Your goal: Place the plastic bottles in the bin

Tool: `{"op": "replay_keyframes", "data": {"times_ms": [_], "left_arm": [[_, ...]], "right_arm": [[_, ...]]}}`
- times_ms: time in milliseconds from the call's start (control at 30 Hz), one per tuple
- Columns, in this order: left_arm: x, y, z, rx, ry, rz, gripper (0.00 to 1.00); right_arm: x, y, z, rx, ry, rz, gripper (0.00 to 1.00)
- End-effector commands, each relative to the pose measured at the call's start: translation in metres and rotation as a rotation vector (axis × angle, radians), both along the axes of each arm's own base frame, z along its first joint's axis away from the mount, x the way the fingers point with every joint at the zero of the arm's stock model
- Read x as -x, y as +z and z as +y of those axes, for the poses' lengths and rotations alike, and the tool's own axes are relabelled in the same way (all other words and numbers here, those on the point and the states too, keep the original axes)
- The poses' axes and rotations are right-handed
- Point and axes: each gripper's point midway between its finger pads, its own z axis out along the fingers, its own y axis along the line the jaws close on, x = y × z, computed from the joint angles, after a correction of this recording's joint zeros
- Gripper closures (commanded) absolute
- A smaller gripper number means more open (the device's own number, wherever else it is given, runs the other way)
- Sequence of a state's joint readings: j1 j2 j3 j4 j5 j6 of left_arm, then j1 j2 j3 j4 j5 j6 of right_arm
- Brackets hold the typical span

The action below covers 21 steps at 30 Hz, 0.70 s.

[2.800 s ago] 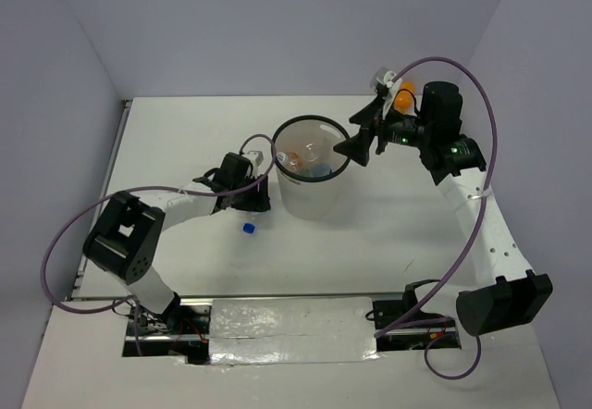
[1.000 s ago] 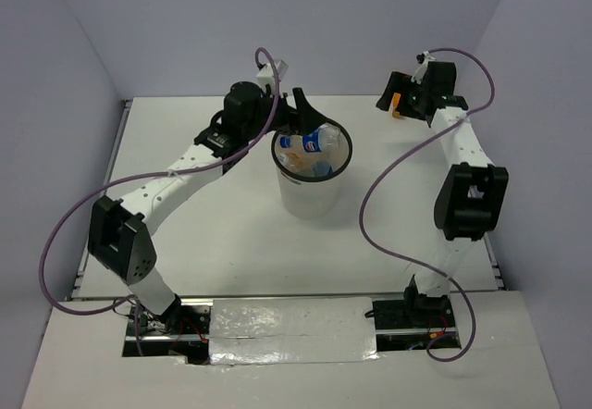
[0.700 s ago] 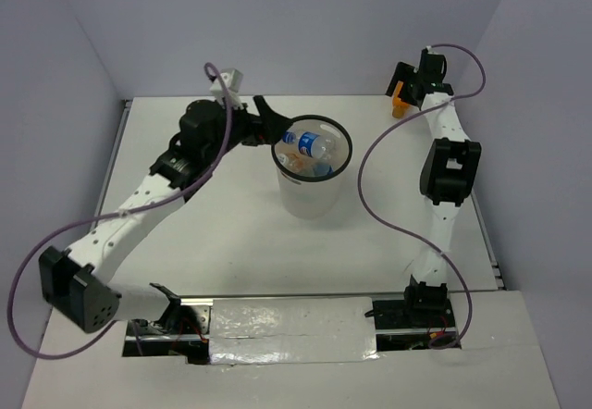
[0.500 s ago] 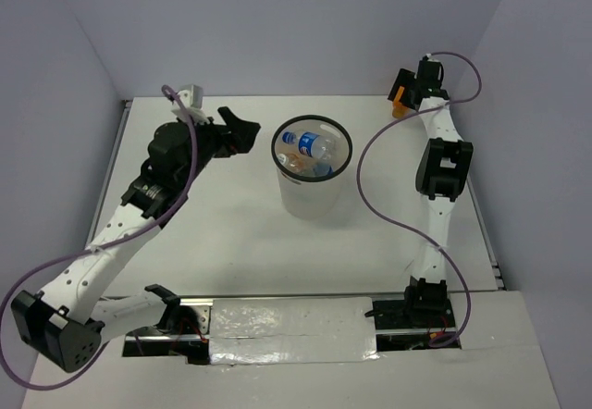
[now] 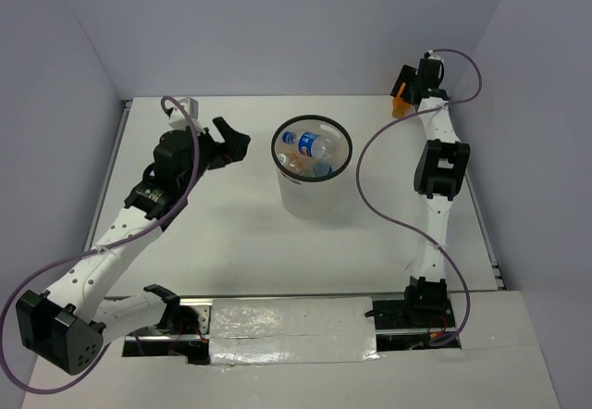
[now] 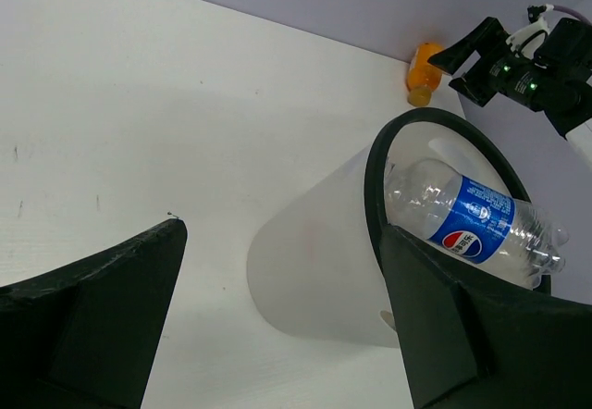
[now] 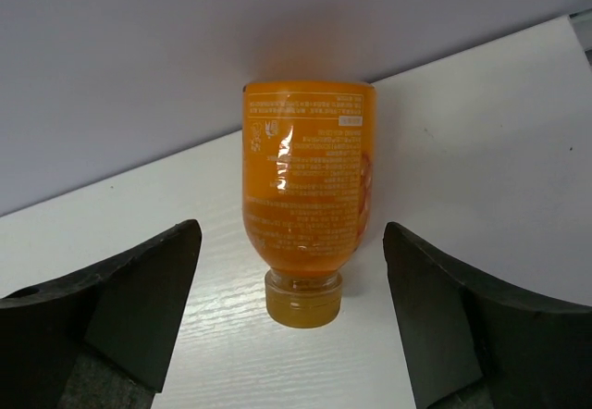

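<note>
Near edge: a crinkled silver strip [image 5: 296, 321] lies between the two arm bases.
Left gripper [image 6: 282, 238]: jaws spread wide with nothing between them. It is raised over the worktop left of the bin, pointing toward it and clear of the rim.
Bin [image 5: 310, 204]: translucent white with a black rim, standing upright at mid worktop.
In the bin: a blue-label bottle [image 5: 313, 142], clear, lies slantwise on top just under the rim, its blue cap toward the left. Under it is more clear plastic with touches of blue and orange-red. How many bottles that makes I cannot tell.
Orange bottle [image 7: 308, 182]: outside the bin, at the far right of the worktop, close by the back wall. It seems to lie on its side, base to the wall and cap toward the right wrist camera.
Right gripper [image 7: 289, 242]: open, one finger on either side of the orange bottle with a gap on both sides, not touching it.
Worktop [image 5: 231, 242]: white, with a faint wood grain.
Room: pale lilac walls [image 5: 277, 30] at the back and both sides. Purple cables [image 5: 365, 196] loop along each arm.
</note>
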<state>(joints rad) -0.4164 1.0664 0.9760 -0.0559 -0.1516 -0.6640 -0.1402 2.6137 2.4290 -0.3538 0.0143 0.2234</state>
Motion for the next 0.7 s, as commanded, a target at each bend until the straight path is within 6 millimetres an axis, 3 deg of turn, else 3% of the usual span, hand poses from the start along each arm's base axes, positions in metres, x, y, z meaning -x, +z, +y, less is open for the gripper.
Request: {"op": "replay_keyframes", "data": {"times_ms": [0, 167, 433, 667], "left_arm": [[-0.002, 0.018, 0.000, 0.049, 0.006, -0.046, 0.01], [0.005, 0.020, 0.003, 0.058, 0.011, -0.053, 0.00], [0.011, 0.019, 0.006, 0.066, 0.016, -0.051, 0.01], [0.012, 0.018, 0.005, 0.076, 0.011, -0.049, 0.01]], "right_arm": [[-0.008, 0.025, -0.007, -0.012, -0.012, -0.064, 0.15], [0.003, 0.011, 0.007, -0.062, 0.041, 0.002, 0.21], [0.021, -0.014, 0.020, -0.168, 0.075, 0.094, 0.20], [0.024, -0.024, 0.010, -0.232, 0.043, 0.108, 0.20]]}}
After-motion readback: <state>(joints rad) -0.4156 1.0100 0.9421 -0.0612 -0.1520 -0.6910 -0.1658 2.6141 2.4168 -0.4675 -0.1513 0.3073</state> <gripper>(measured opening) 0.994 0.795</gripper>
